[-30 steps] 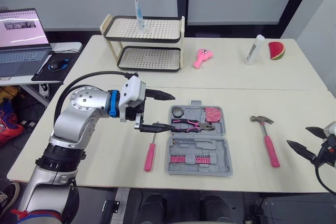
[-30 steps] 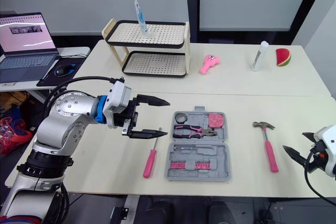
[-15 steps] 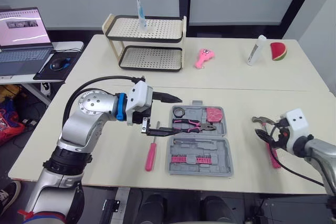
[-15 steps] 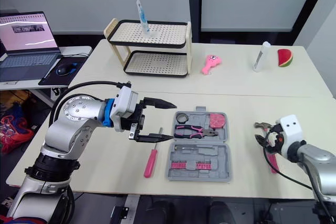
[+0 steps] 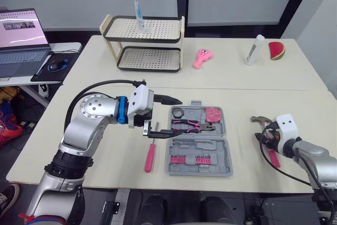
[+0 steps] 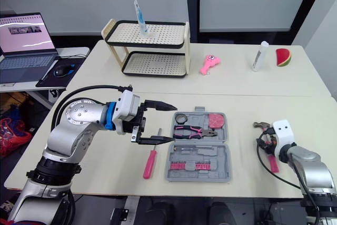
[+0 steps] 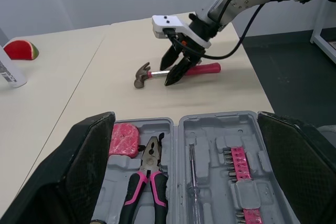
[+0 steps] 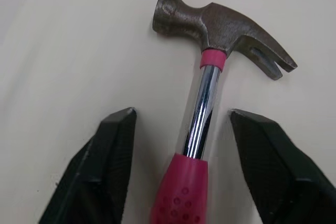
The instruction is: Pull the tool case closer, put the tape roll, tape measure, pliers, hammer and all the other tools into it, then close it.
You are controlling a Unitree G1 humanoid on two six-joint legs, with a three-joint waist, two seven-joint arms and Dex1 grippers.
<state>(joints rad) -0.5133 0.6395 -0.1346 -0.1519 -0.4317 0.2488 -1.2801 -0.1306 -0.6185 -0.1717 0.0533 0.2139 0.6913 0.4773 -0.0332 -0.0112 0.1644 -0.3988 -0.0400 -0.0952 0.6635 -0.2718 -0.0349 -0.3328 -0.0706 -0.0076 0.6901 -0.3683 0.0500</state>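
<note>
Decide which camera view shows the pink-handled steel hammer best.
The right wrist view: the pink-handled steel hammer lies close up inside the open right gripper, head and claw plain. The left wrist view shows it small, partly behind that gripper; the eye views show it partly hidden by the gripper.

Head stereo pair looking down over the desk [image 5: 226,85], left wrist camera facing across the case [image 7: 207,145] toward the hammer [image 7: 142,75], right wrist camera close above it

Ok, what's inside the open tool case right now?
The tool case holds the tape roll, pink tape measure, pliers, a slim metal driver and a pink bit row. The lower finger of the left claw hides part of the case's left edge.
</note>
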